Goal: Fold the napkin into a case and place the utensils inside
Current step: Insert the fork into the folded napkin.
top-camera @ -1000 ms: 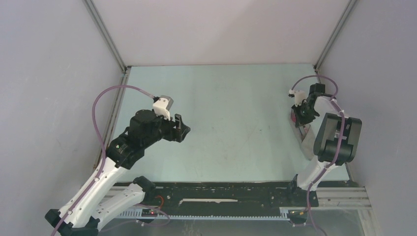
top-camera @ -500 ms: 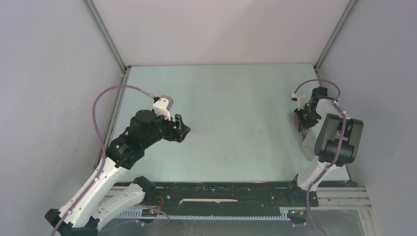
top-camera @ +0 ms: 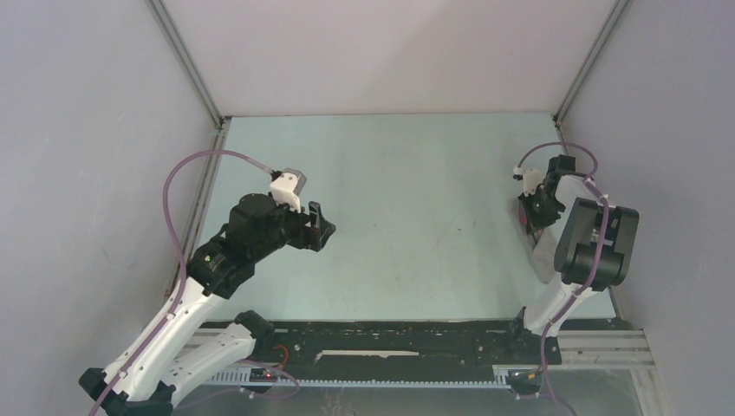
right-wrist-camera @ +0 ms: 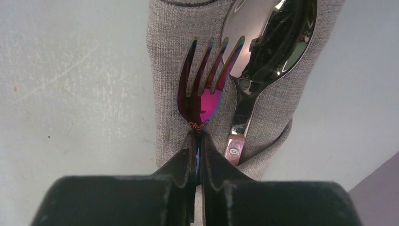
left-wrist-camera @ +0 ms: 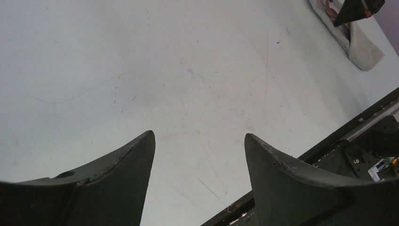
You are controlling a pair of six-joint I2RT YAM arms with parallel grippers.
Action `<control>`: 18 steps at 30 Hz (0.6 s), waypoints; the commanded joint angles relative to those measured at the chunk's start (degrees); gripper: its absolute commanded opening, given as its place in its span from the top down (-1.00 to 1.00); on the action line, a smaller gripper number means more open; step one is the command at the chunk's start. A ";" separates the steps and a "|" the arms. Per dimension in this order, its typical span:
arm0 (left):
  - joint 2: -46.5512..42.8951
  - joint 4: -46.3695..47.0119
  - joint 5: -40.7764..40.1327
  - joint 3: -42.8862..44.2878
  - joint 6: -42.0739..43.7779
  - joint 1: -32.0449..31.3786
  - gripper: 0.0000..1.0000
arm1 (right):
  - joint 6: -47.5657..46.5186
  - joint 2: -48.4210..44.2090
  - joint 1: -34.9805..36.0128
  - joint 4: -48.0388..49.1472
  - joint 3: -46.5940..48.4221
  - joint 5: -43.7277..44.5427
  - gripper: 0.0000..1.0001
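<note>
The grey cloth case (right-wrist-camera: 167, 70) lies as a narrow oblong on the table (top-camera: 407, 199), and everything else is best placed from it. The spoon (right-wrist-camera: 270, 42) rests on the case's right half. Its bowl points away from the wrist camera and its pinkish handle slips under a fold at the case's near end, so it appears to be pocketed.

The right gripper (right-wrist-camera: 198, 146) hangs over the near end of the case, its jaws pressed together on the neck of the fork (right-wrist-camera: 202, 89), just below the tines. The tines lie over the case's left half, alongside the spoon's bowl (a magenta sheen on the metal looks like a reflection). Pinching at the neck probably keeps the fork parallel to the spoon. The fingers hide the fork's handle, so I cannot tell whether it has entered the fold.

The left gripper (left-wrist-camera: 197, 141) hovers well apart from the case, across the table, with its jaws spread and nothing between them. It is likely parked there to leave the right arm room.
</note>
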 commanded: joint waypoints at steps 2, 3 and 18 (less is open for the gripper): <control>-0.62 1.61 -0.97 -0.77 1.34 -0.56 -0.54 | 0.03 1.44 -0.28 1.54 -0.24 0.82 0.78; -0.57 1.63 -1.02 -0.73 1.34 -0.52 -0.54 | 0.09 1.53 -0.24 1.54 -0.24 0.84 0.75; -1.77 1.78 -0.84 -0.99 1.42 -0.65 -0.54 | 2.14 -2.99 2.08 0.34 -0.21 1.07 0.31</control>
